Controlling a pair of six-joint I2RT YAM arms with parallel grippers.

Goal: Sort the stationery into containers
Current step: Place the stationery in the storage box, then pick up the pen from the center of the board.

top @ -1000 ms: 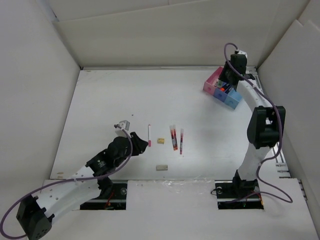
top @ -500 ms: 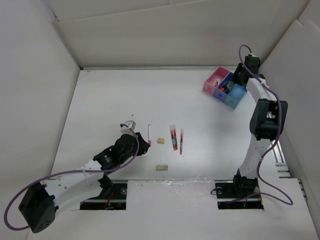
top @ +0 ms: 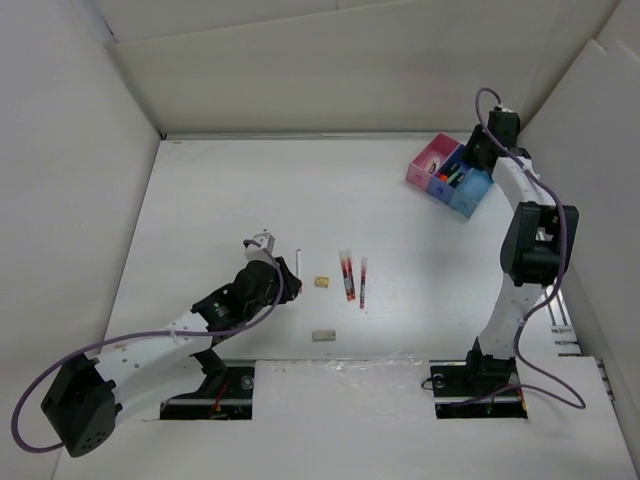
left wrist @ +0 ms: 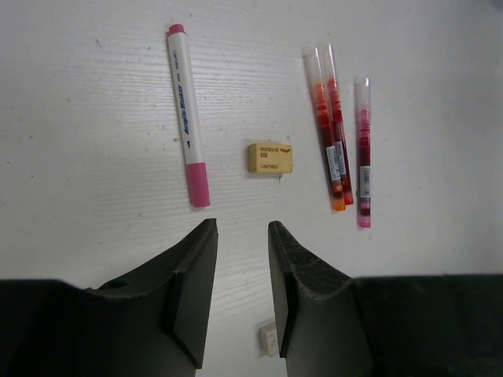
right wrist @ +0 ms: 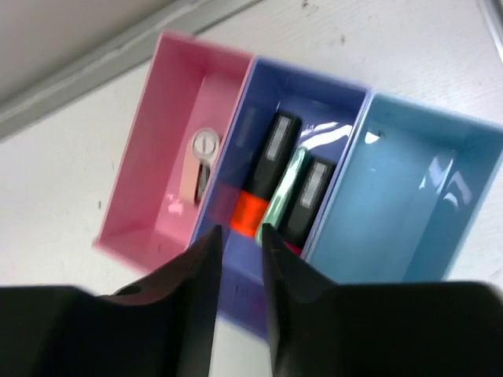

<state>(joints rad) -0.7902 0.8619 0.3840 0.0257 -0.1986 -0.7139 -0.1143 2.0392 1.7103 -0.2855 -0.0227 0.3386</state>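
A pink-capped marker (left wrist: 189,118), a beige eraser (left wrist: 269,157) and three thin red pens (left wrist: 330,126) lie side by side on the white table. My left gripper (left wrist: 241,228) hovers open and empty just short of the marker's pink cap (top: 299,287). A small whitish eraser (left wrist: 269,339) shows on the table below its jaws. The containers (top: 450,175) stand at the back right. My right gripper (right wrist: 238,232) hangs over the dark blue bin's (right wrist: 244,302) near wall, jaws a little apart and empty. That bin holds black markers (right wrist: 271,149) and a green one.
The pink bin (right wrist: 149,157) holds a beige eraser and a small round thing. Nothing shows in the light blue bin (right wrist: 409,196). White walls enclose the table on the left, back and right. The second eraser (top: 322,336) lies near the front edge.
My left gripper has barely moved, still just short of the pink marker. My right gripper has drawn back to the right from above the bins, jaws slightly narrower.
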